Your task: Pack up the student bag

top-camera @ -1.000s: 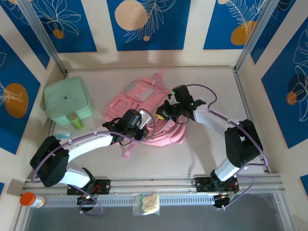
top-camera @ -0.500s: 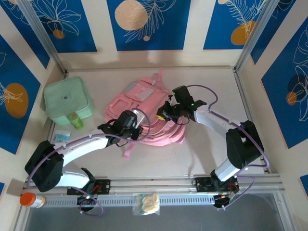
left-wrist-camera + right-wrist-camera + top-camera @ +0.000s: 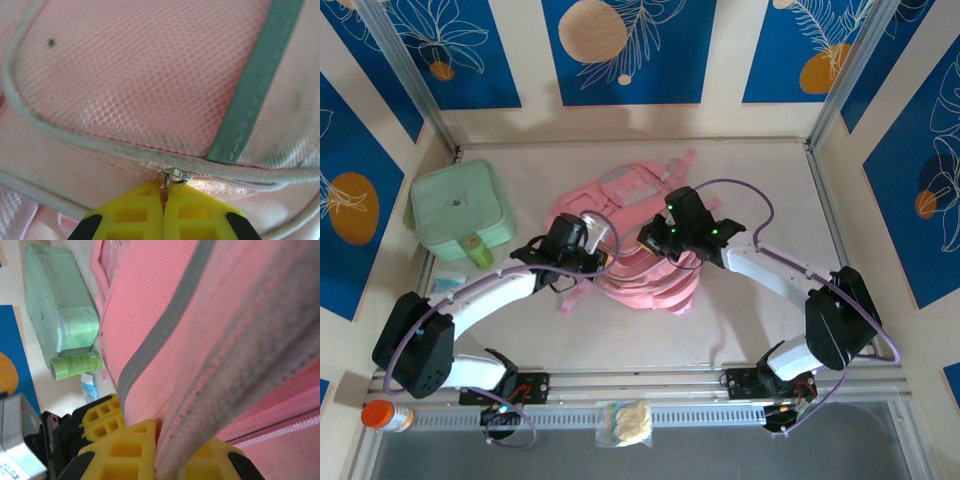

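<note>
My left gripper (image 3: 164, 194) is pinched fully together, its yellow fingers (image 3: 135, 212) nipping the small metal zip pull (image 3: 176, 175) at a piped seam just below a pink mesh panel. My right gripper (image 3: 159, 452) is clamped nearly closed on a grey-pink fabric band of the student bag (image 3: 645, 285); the band runs up between the fingers. The bag lies crumpled mid-bench (image 3: 750, 320) between my two arms, with the left gripper at its left side and the right on its upper middle. The mint-green case (image 3: 460, 205) sits well apart at rear left. A green bottle (image 3: 477, 250) lies just beside the case's near edge. An orange-capped bottle (image 3: 385, 415) and a snack packet (image 3: 625, 422) lie by the front rail.
</note>
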`<action>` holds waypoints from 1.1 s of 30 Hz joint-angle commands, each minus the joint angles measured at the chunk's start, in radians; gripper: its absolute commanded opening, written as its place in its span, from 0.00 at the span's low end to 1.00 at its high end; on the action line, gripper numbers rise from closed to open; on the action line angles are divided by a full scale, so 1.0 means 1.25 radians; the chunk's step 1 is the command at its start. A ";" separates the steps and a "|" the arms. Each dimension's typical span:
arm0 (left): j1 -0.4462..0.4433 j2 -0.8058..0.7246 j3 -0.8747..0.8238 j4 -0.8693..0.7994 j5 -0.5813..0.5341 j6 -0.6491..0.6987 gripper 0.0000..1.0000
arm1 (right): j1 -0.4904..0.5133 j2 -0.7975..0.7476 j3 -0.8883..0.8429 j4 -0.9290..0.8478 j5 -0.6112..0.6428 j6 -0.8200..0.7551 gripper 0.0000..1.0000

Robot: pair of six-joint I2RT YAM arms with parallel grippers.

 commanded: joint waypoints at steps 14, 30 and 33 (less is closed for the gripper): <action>-0.004 -0.288 -0.081 0.085 0.069 0.182 0.61 | -0.008 0.075 0.154 -0.037 -0.085 -0.025 0.00; -0.128 -0.030 -0.014 0.357 -0.244 0.306 0.59 | -0.006 0.082 0.165 -0.031 -0.099 -0.035 0.01; -0.127 0.015 0.025 0.340 -0.224 0.315 0.47 | -0.013 0.079 0.164 -0.027 -0.115 -0.048 0.12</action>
